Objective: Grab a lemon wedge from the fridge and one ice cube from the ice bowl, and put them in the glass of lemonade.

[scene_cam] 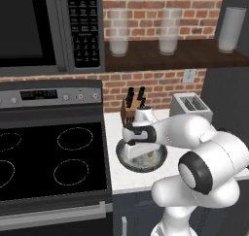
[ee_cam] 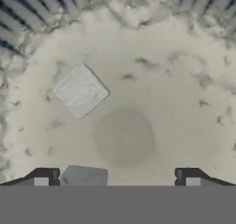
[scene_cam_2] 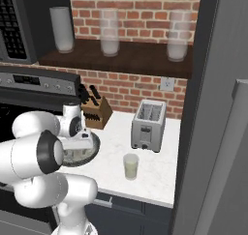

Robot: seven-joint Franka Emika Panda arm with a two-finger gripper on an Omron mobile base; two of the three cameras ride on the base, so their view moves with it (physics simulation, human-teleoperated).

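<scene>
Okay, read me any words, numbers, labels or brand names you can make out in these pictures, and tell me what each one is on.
None can be read.
Microwave keypad: rows of pale marks on the buttons, too small and blurred to read.
Stove control panel: a small display and markings by the knobs, too blurred to read.
Toaster, knife block, glass of lemonade, ice bowl: no visible text.
</scene>
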